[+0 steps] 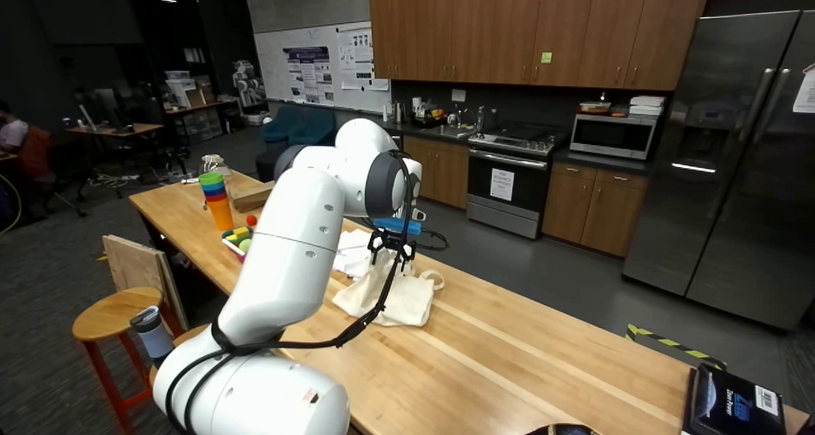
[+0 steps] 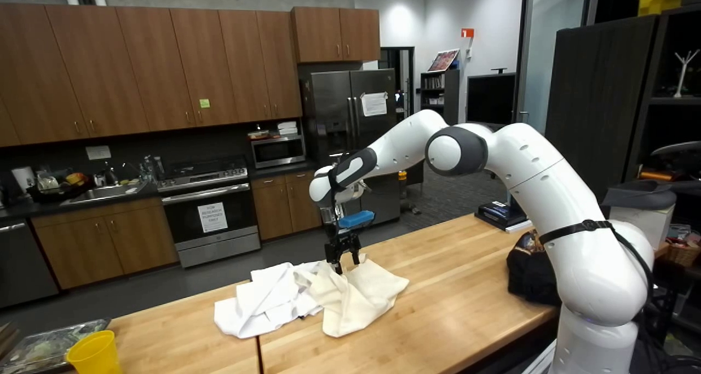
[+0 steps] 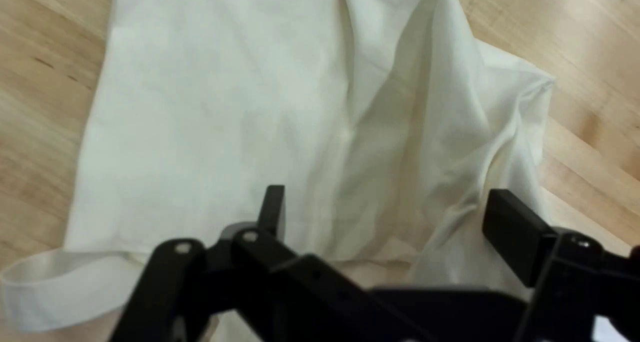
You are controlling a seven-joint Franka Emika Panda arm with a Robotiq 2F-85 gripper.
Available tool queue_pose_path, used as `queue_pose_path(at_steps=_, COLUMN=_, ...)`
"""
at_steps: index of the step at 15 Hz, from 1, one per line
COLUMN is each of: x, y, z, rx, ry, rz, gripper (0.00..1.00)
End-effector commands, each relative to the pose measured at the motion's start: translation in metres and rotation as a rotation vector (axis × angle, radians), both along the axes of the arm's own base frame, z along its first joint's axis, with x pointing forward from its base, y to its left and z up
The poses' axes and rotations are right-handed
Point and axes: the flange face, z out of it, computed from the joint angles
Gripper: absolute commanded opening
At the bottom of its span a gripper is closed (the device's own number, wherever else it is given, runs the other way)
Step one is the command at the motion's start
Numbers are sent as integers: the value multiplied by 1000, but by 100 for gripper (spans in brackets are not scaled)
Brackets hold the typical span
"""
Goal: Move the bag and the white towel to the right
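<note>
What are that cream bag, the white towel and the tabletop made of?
The bag looks like matte cotton or canvas, going by its soft creases. The white towel seems to be soft, matte fabric too, as its loose folds suggest; the fibre can't be told. The tabletop looks like smooth wood with a slight sheen: grain and lighter strips show.

This is a research lab fitted out with a kitchen. Wooden wall cabinets [image 1: 474,27], a dark refrigerator [image 1: 675,231], a microwave [image 1: 608,135], a sink [image 2: 107,192] and an oven [image 1: 531,186] make up the kitchen side. The paper sign [image 1: 502,185] on the oven door (it reads "For research purposes only") gives the lab away. In an exterior view a whiteboard [image 1: 270,59] carries a printed poster [image 1: 310,75], and a desk [image 1: 143,128] stands in the dim area beyond. A white robot arm [image 2: 553,174] extends over the wooden bench [image 1: 509,352].
</note>
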Motion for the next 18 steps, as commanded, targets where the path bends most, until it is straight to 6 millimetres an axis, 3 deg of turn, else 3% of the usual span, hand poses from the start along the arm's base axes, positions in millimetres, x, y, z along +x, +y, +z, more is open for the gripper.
queue_pose_path(at_steps=1, x=10, y=27, z=29, rx=69, ry=-25, rz=47, gripper=100)
queue_pose_path(at_steps=4, x=9, y=53, z=51, rx=94, ry=-37, rz=86, gripper=100)
queue_pose_path(at_steps=6, x=9, y=61, z=52, rx=113, ry=-13, rz=94, gripper=100)
queue_pose_path(at_steps=13, x=9, y=35, z=-2, rx=132, ry=213, rz=27, gripper=100)
queue_pose_path(at_steps=14, x=10, y=31, z=-7, rx=129, ry=217, rz=38, gripper=75)
queue_pose_path(at_steps=15, x=12, y=29, z=-10, rx=132, ry=223, rz=43, gripper=74)
queue_pose_path(at_steps=18, x=15, y=27, z=-14, rx=127, ry=224, rz=44, gripper=53)
